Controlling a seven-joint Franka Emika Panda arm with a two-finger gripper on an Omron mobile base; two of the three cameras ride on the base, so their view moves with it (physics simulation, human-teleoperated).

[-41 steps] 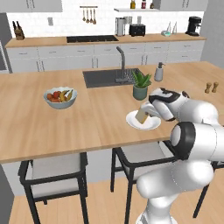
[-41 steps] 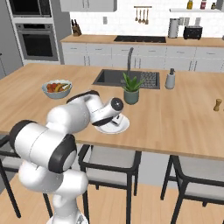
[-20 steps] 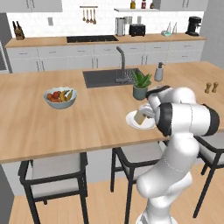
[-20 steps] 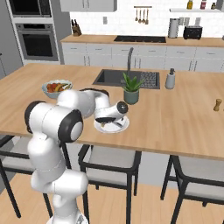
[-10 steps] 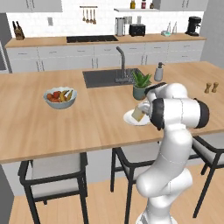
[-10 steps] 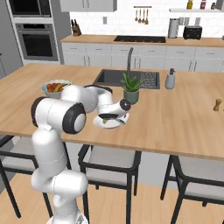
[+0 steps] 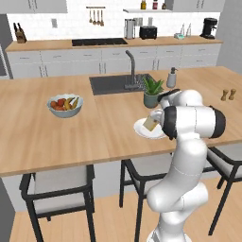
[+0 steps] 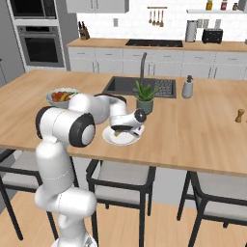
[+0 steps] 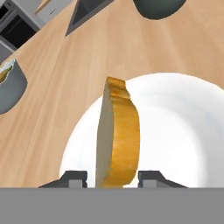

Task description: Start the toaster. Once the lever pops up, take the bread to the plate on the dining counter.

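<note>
We see the bread [image 9: 117, 133] standing on edge over the plate [image 9: 183, 131], crust edge toward the hand cam, w/ its pale face turned to the left of that view. In hand view its long axis runs up the frame, away from the fingertips, and it leans a bit. In the left base view the bread [image 7: 151, 123] shows as a tilted tan square above the plate [image 7: 142, 130], just left of the arm's dark joint.

Gripper [image 9: 112, 176] sits low over the plate; in the right base view the gripper [image 8: 124, 129] reaches in from the left, over the plate [image 8: 120, 139]. The fingertips [image 9: 74, 176] stand on either side of the slice's near end. There's no clear gap betw. right tip and bread, but we can't tell for sure whether the tips touch the slice lower down; the bottom of the bread is cut off by the frame. Whether the slice's lower edge rests on the plate we can't tell either.

Plate is on the dining counter [image 7: 42, 137], near its front edge, just this side of the potted plant [image 7: 152, 91] and the sink [image 7: 113, 83]. Fruit bowl [image 7: 65, 104] sits well apart to the left. Toaster [image 7: 148, 32] is on the far back counter.
</note>
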